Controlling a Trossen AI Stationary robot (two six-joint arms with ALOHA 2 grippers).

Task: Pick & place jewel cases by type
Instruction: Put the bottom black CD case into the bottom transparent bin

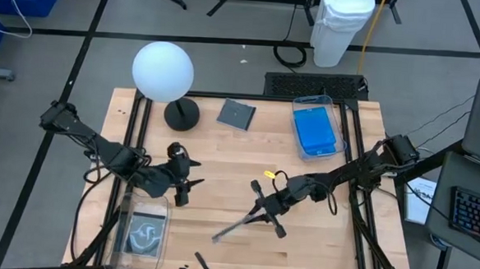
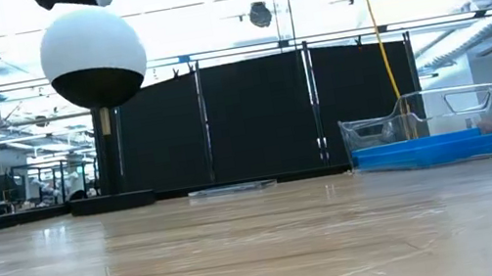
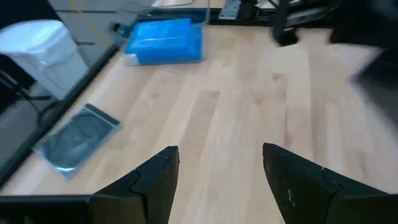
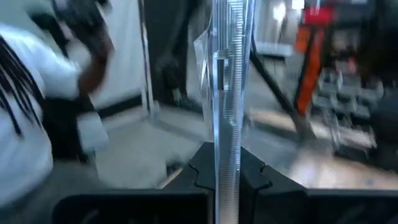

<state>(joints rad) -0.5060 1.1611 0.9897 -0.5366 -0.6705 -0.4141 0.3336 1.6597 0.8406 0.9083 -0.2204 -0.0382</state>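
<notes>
Right wrist view shows the right gripper [image 4: 227, 171] pinching a jewel case [image 4: 227, 74] edge-on between its jaws, while the left gripper [image 3: 221, 165] is partly open, empty.

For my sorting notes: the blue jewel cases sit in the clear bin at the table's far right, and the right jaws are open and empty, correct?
Not quite: the right gripper is shut on a jewel case held edge-on, as the right wrist view shows. The blue jewel cases do lie in the clear bin.
</notes>
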